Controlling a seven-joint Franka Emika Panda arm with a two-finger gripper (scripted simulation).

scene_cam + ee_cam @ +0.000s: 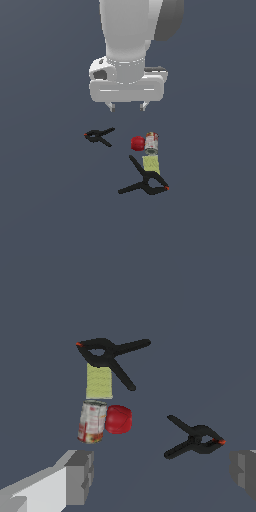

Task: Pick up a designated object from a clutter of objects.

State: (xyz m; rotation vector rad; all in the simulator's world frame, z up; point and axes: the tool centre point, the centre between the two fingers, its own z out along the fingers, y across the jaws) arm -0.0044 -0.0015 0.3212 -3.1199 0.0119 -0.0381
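The gripper (127,106) is hanging wide open above the floor, the small clamp (98,136) lying below, toward the exterior view's left.

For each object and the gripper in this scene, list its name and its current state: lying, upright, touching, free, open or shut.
gripper: open, raised above the surface, holding nothing.
small clamp: lying flat, apart from the others, ungrasped.
large clamp: lying flat, jaw end against the yellow block.
jar: lying on its side, lidded.
red ball: resting on the surface, touching the jar's curved side.
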